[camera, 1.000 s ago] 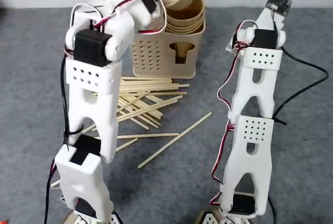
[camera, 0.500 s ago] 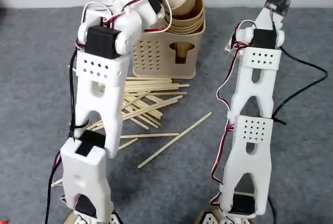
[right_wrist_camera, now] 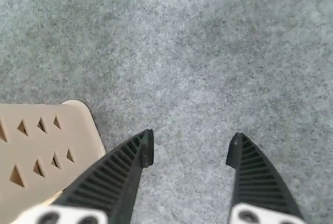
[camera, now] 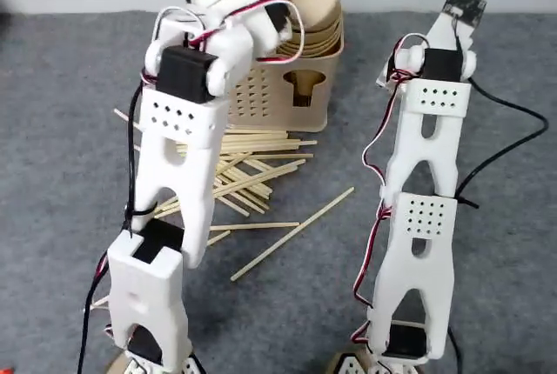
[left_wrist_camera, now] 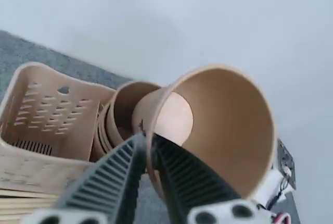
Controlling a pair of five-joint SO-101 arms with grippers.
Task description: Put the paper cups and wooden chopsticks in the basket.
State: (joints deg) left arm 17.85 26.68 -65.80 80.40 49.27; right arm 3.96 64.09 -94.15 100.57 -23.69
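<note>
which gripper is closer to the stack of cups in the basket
Left. The left gripper holds a paper cup above the stack of cups in the basket. The right gripper hangs open over the table beside the basket's corner.

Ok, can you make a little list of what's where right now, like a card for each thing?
left end effector: shut on the wall of a paper cup, held tilted above the basket
right end effector: open, holding nothing, over the grey mat beside a basket corner
cups in basket: nested in a stack
chopsticks: scattered on the mat in front of the basket
</note>
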